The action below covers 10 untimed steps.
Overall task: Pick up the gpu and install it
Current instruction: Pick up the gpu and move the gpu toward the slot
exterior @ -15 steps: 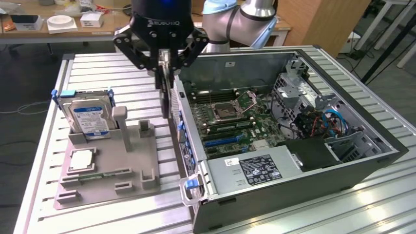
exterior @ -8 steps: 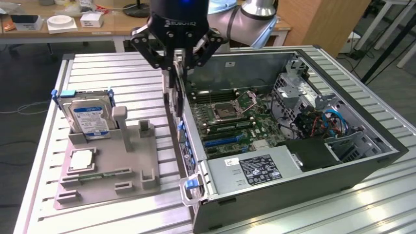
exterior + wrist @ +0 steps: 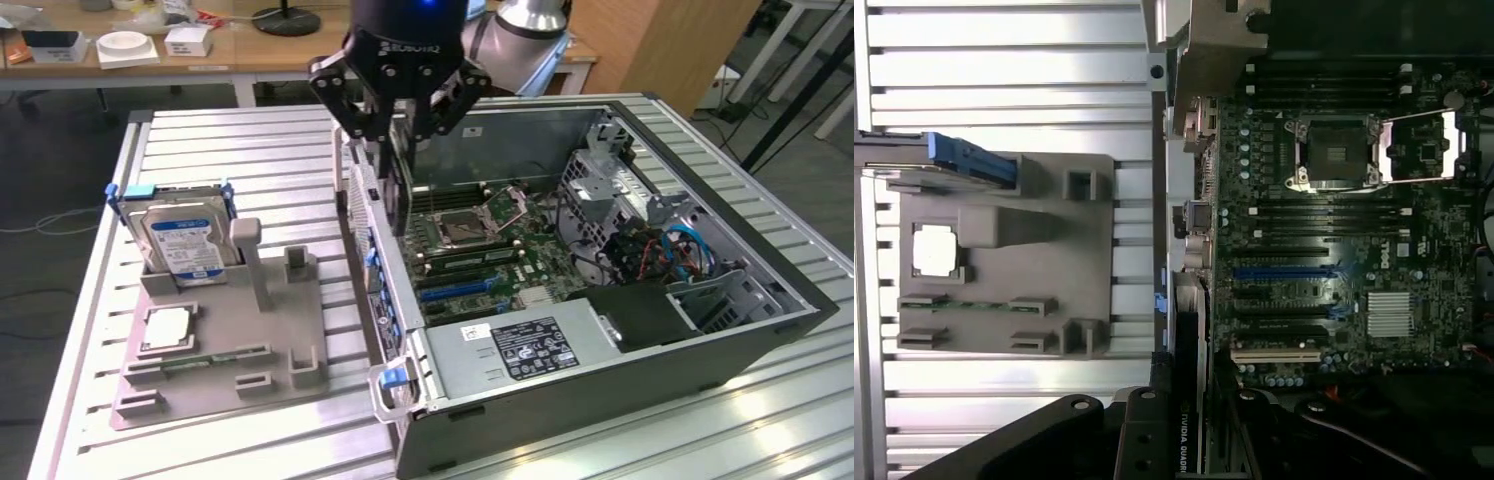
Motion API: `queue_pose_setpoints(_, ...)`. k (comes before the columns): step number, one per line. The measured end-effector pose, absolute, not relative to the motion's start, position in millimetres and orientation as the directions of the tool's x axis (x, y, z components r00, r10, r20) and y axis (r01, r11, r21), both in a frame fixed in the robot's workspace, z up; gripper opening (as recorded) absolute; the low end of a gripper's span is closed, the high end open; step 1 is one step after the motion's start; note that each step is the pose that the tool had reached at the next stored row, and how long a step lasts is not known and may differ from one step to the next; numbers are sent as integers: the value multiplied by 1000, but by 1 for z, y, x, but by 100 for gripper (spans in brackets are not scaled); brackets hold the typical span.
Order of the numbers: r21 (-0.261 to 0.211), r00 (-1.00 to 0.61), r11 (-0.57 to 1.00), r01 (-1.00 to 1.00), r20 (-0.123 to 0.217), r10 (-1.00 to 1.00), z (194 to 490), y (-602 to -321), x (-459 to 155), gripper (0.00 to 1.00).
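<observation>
Jaws clamp gpu (image 3: 396, 188), long axis vertical, above motherboard (image 3: 497, 262) edge.

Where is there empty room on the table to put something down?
In the exterior view, there is bare table behind the gray holder, and a strip in front of the computer case. The gap between holder and case is tight, and the case is crowded inside, with the gpu held over it.

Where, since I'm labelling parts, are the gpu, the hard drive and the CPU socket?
gpu (image 3: 399, 188), exterior view, lower part of its dark face.
hard drive (image 3: 184, 248), exterior view, blue-white label.
CPU socket (image 3: 459, 232), exterior view, socket centre.
</observation>
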<state>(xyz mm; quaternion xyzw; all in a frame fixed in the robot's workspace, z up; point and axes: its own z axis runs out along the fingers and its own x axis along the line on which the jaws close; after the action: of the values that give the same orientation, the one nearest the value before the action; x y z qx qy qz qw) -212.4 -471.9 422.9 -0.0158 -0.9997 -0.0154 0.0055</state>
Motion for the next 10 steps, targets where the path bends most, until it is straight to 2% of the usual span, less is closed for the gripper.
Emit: queue_pose_setpoints(10, 31, -999, 999, 32, 12, 32, 422, -472, -179, 26)
